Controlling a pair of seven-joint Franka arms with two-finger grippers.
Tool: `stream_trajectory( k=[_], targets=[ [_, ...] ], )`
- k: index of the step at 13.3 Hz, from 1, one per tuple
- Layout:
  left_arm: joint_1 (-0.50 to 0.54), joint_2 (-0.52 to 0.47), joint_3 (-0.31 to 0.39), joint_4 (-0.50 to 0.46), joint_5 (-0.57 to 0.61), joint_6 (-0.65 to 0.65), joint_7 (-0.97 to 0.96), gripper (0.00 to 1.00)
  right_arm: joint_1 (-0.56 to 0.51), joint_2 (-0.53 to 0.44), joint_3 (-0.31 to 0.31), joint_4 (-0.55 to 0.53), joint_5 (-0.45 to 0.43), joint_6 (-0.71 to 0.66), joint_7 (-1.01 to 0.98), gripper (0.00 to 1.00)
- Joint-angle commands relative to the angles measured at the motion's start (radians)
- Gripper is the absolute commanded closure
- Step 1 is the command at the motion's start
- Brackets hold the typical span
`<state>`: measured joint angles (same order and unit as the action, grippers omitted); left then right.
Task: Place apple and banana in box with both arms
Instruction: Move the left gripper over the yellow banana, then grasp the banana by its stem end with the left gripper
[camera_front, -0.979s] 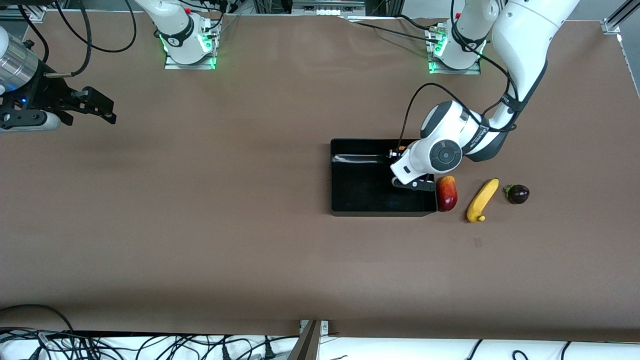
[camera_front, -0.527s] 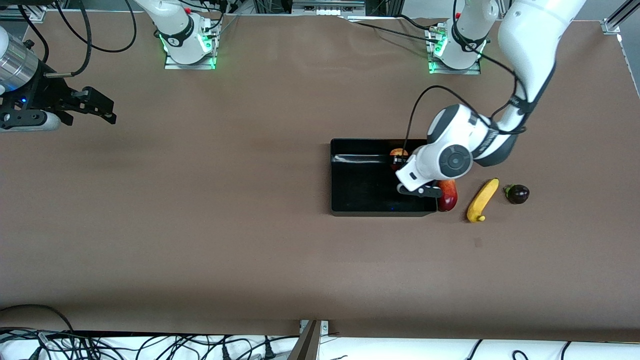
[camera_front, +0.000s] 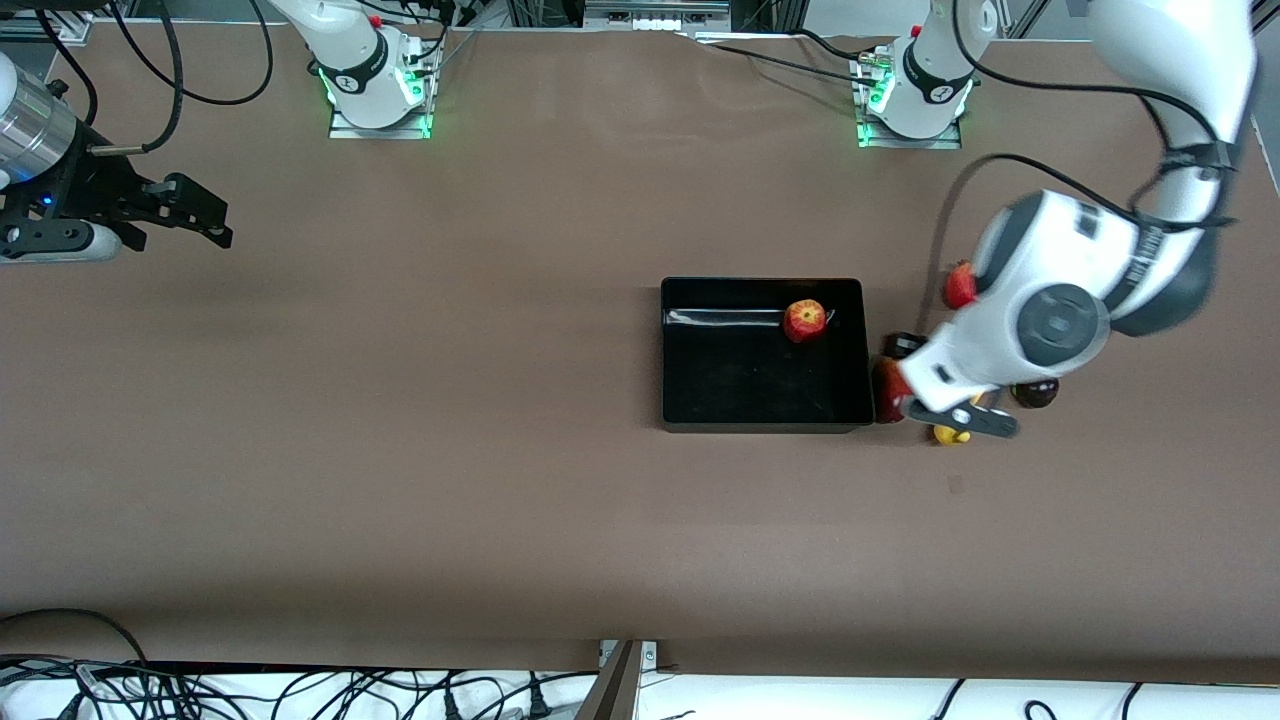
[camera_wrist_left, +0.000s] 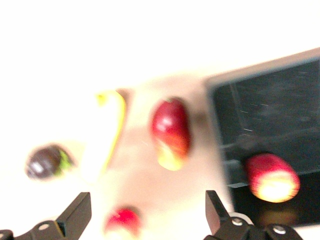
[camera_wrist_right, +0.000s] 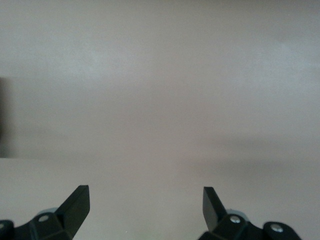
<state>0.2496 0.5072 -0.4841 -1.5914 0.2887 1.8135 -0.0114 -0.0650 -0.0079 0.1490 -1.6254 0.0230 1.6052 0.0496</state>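
The apple (camera_front: 804, 320) lies in the black box (camera_front: 740, 385), near the corner toward the left arm's base. It also shows in the left wrist view (camera_wrist_left: 272, 178), inside the box (camera_wrist_left: 270, 105). My left gripper (camera_front: 937, 383) is open and empty, up in the air over the fruits beside the box. The banana (camera_front: 951, 434) is mostly hidden under that hand; the left wrist view shows it (camera_wrist_left: 107, 135) on the table. My right gripper (camera_front: 213, 222) is open and empty and waits over the right arm's end of the table; it also shows in the right wrist view (camera_wrist_right: 145, 206).
A dark-red-and-yellow mango-like fruit (camera_wrist_left: 171, 132) lies against the box's outer wall, between box and banana. A dark purple fruit (camera_front: 1036, 392) lies beside the banana. A round red fruit (camera_front: 959, 285) lies nearer the left arm's base.
My left gripper has let go of the apple in the box, risen and swung out over the fruits beside the box. The right arm has not moved.
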Motion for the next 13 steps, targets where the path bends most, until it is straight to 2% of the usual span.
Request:
stream_trajectory(
  k=[1, 4, 7, 8, 9, 10, 11, 13],
  targets=[
    [0.089, 0.109, -0.011, 0.002, 0.043, 0.125, 0.247, 0.00, -0.018, 0.003, 0.015, 0.015, 0.002, -0.001, 0.001, 0.00],
    [0.167, 0.139, -0.011, -0.073, 0.047, 0.205, 0.373, 0.00, -0.018, 0.003, 0.015, 0.015, 0.002, -0.001, 0.001, 0.00],
    [0.244, 0.174, 0.002, -0.230, 0.061, 0.437, 0.410, 0.00, -0.018, 0.003, 0.015, 0.015, 0.002, -0.001, 0.001, 0.00],
    [0.253, 0.178, 0.002, -0.252, 0.075, 0.488, 0.412, 0.03, -0.018, 0.003, 0.015, 0.015, 0.002, -0.002, 0.001, 0.00],
    [0.249, 0.178, 0.002, -0.254, 0.076, 0.487, 0.406, 0.32, -0.018, 0.003, 0.015, 0.015, 0.002, -0.001, 0.000, 0.00],
    [0.247, 0.177, 0.001, -0.254, 0.076, 0.487, 0.407, 0.68, -0.018, 0.003, 0.015, 0.015, 0.002, -0.001, 0.001, 0.00],
    [0.246, 0.171, 0.001, -0.254, 0.076, 0.484, 0.410, 1.00, -0.018, 0.003, 0.015, 0.015, 0.002, -0.002, 0.001, 0.00],
    [0.255, 0.169, 0.001, -0.240, 0.067, 0.465, 0.398, 1.00, -0.018, 0.003, 0.015, 0.015, 0.002, -0.001, 0.001, 0.00]
  ],
)
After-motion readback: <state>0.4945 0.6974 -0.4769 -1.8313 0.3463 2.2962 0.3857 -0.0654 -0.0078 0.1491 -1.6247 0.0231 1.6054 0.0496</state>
